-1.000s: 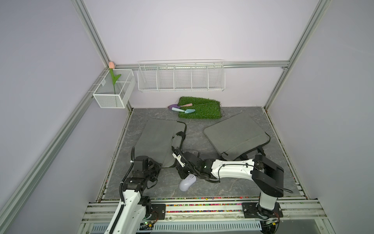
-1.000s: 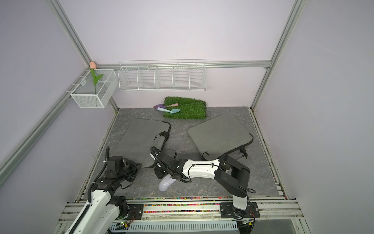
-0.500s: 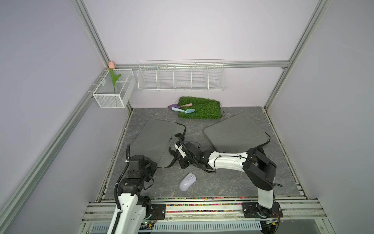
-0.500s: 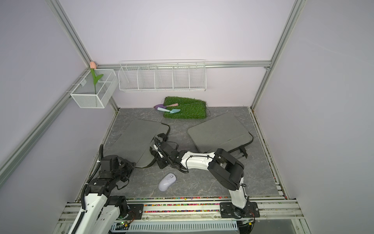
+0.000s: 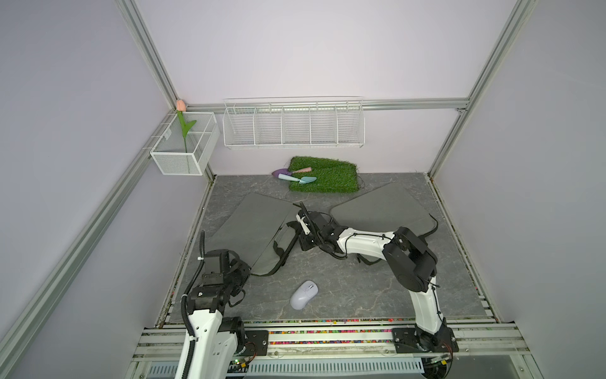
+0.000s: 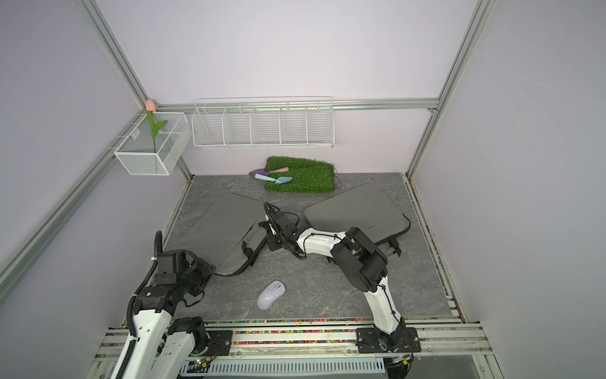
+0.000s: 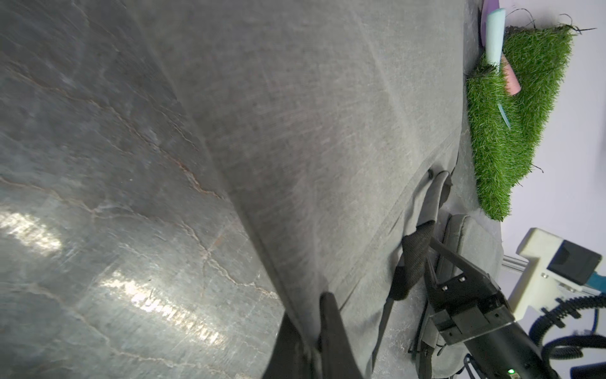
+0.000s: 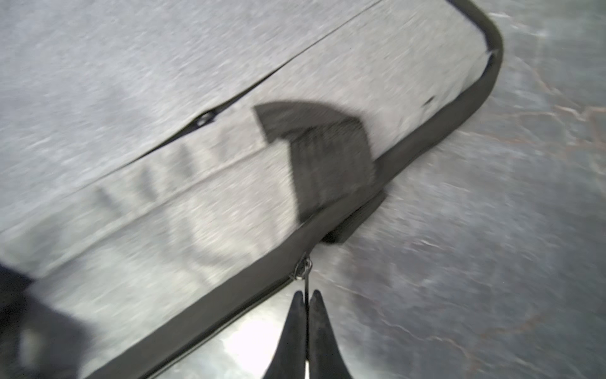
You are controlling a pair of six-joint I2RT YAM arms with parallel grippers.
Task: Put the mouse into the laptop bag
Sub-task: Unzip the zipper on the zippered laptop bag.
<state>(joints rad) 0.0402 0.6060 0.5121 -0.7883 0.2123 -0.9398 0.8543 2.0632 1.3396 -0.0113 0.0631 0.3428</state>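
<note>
**Right claw pinches the zip pull; mouse lies loose on the table**

The right arm rises from its base at the front rail, bends at a raised elbow and stretches its white forearm low across the table toward the left. The right gripper [image 8: 306, 297] has its fingers pressed together on the thin cord of the metal zip pull [image 8: 304, 266]. The pull sits on the dark rim of the flat grey fabric laptop bag [image 5: 249, 226], just beside the bag's black webbing handle [image 8: 323, 147]. That wrist view is smeared, so I cannot tell how far the zip is undone. The left arm is folded close above its own base. The left gripper [image 7: 308, 313] is closed tight on the bag's near corner edge.

The pale lilac computer mouse [image 5: 304, 294] lies outside the bag on the grey marble-patterned tabletop [image 5: 354, 295], near the front rail and apart from both grippers. A second grey laptop bag [image 5: 377, 210] lies flat further right.

A white mesh box basket [image 5: 173, 164] on the left wall holds an artificial tulip [image 5: 185, 129]. A long white wire rack [image 5: 293, 142] hangs on the back wall. Below it, a green artificial-turf mat [image 5: 331, 178] carries a purple toy trowel [image 5: 281, 172] and a teal toy trowel [image 5: 307, 179].

A second ago the right gripper was at the front stretch of the bag's edge, close to the mouse. It has since travelled back along that edge to the handle. The mouse has not moved, and the left gripper is at much the same corner.
</note>
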